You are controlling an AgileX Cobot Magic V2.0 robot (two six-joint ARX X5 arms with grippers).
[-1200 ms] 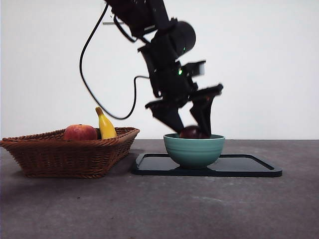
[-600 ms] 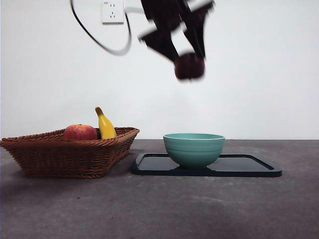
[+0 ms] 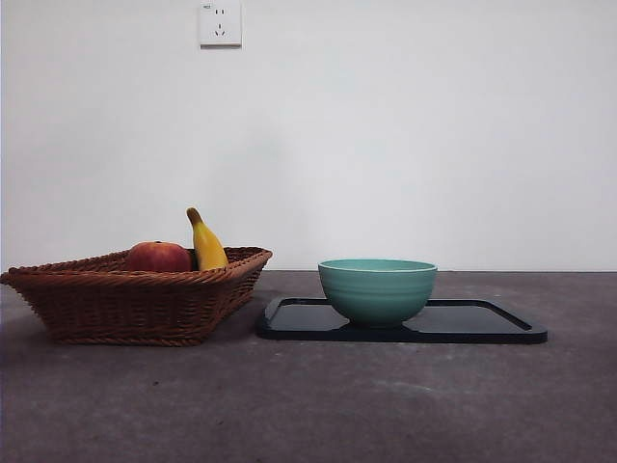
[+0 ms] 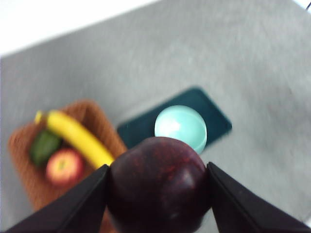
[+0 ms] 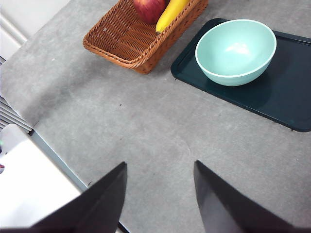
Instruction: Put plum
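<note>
The dark maroon plum is clamped between the two black jaws of my left gripper, held high above the table, out of the front view. Far below it sit the teal bowl and the dark tray. In the front view the teal bowl stands with nothing showing inside, on the black tray. My right gripper hangs open over bare table, well short of the bowl.
A wicker basket stands left of the tray, holding a red-orange fruit and a yellow banana. The left wrist view also shows something green in the basket. A wall socket is above.
The left arm lifted the plum out of the bowl and rose up and away, leaving the front view entirely. Bowl, tray and basket stayed put.
</note>
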